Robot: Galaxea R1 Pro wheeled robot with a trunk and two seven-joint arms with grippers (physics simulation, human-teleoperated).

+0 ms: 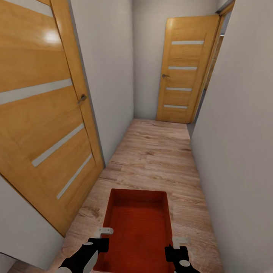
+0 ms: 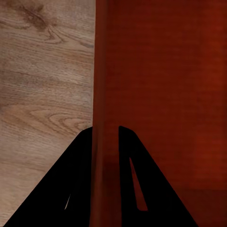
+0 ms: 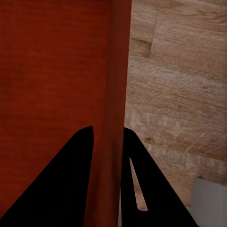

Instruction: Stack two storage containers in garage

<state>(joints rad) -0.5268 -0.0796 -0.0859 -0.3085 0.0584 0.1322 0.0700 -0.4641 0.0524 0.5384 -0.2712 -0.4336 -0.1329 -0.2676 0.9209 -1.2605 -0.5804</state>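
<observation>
A narrow hallway with white walls (image 1: 235,144) and a light wood plank floor (image 1: 151,151) runs ahead toward an orange-wood door (image 1: 187,70) with four frosted horizontal strips, open at the far end. A second door of the same make (image 1: 45,113) stands close on the left, its handle (image 1: 82,98) catching the light.

An orange-red storage container (image 1: 138,227), lidless and finely ribbed inside, is carried low in front of the robot, above the planks, its long axis pointing down the corridor. The left claw (image 1: 104,238) pinches the container's left wall near the closer end; in the left wrist view the two black fingers (image 2: 75,189) stand on either side of the thin wall (image 2: 98,142), one inside the bin and one outside, pressed against it. The right claw (image 1: 175,246) grips the opposite wall the same way, and the right wrist view shows its fingers (image 3: 71,189) straddling that wall (image 3: 116,118), with plank floor beyond it. No second bin is nested inside.
</observation>
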